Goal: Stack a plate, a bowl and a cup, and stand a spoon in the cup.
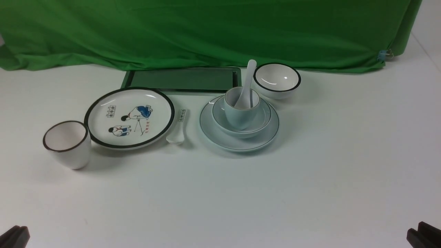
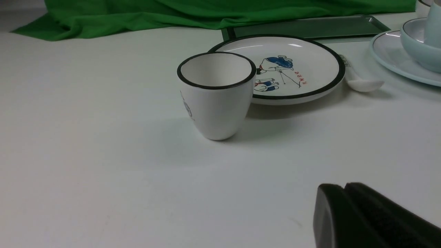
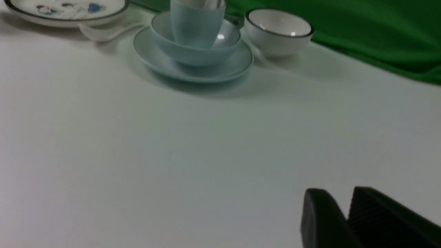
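The pale blue plate [image 1: 237, 143] lies at the table's middle. The shallow pale blue bowl [image 1: 220, 120] sits on it, and the pale blue cup [image 1: 239, 115] stands in the bowl. The plain white spoon [image 1: 248, 81] stands in the cup, its handle leaning up and back. The stack also shows in the right wrist view, plate [image 3: 162, 58], bowl [image 3: 193, 55] and cup [image 3: 194, 24]. My left gripper [image 1: 15, 236] is at the near left corner, shut and empty, jaws together [image 2: 344, 187]. My right gripper [image 1: 417, 232] is at the near right corner, empty, jaws part open.
A black-rimmed cartoon plate [image 1: 129, 117] lies left of the stack, with a dark-rimmed white cup [image 1: 67, 144] at its left. A marked white spoon [image 1: 178, 127] lies between the two plates. A black-rimmed white bowl [image 1: 277, 81] sits behind the stack. A dark tray [image 1: 182, 80] and green cloth [image 1: 206, 31] are at the back.
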